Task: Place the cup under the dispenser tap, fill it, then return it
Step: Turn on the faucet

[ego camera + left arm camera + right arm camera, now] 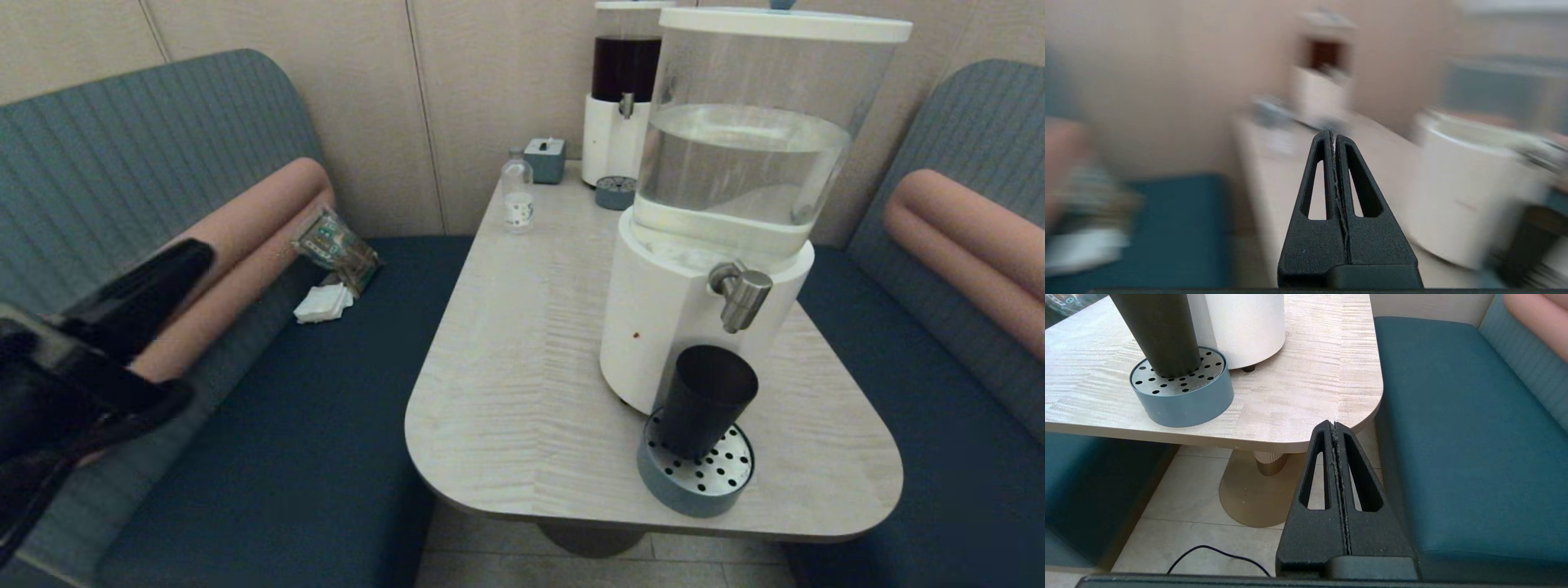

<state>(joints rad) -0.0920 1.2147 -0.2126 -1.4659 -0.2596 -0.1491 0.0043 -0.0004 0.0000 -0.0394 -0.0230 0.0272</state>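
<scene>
The black cup (706, 400) stands upright on the round perforated drip tray (717, 483), right below the steel dispenser tap (741, 296) of the large white-based dispenser (669, 327). The right wrist view shows the cup (1159, 335) resting on the tray (1184, 400). My left gripper (1333, 134) is shut on nothing. Its arm (90, 367) is over the left bench, well away from the table. My right gripper (1334, 424) is also shut and empty, low beside the table's near right corner.
A small clear bottle (517, 196), a teal box (544, 159) and a slimmer dark-liquid dispenser (622, 106) stand at the table's far end. A snack bag (335, 245) and napkins (323, 304) lie on the left bench. A cable (1208, 555) crosses the floor.
</scene>
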